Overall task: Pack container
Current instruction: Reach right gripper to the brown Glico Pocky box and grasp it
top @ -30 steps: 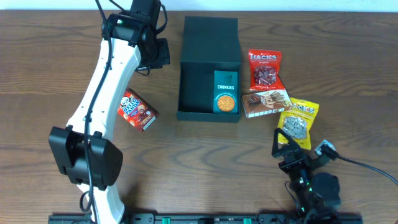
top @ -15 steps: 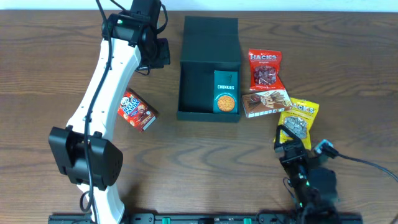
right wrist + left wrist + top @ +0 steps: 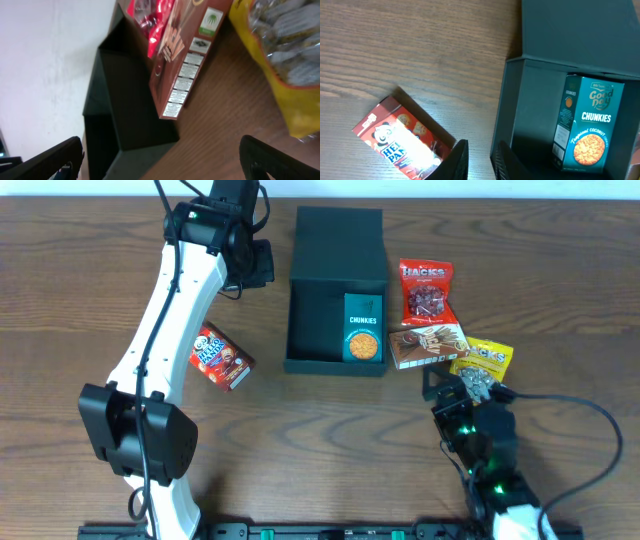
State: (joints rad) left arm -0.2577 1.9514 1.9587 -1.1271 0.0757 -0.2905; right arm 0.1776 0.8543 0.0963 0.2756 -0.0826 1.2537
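Wood-grain table point(image 3: 90, 250): container point(image 3: 316, 325) sits centre-rear, a dark teal, matte, square box with its flap lid laid back. Chunkies carton point(image 3: 363, 328) lies in its right half, rest bare. Change vs. 1 s prior: right gripper point(image 3: 462, 392), jaws fully spread, is now just in front of brown box, so pick probably next. Left gripper point(image 3: 480, 155) approx. static by container's left wall, fingers seemingly parted slightly, holding nothing

Container point(image 3: 336, 240) dark teal, table point(image 3: 560, 240) wood-grained brown — yellow pack point(image 3: 490, 357) seemingly clear-windowed
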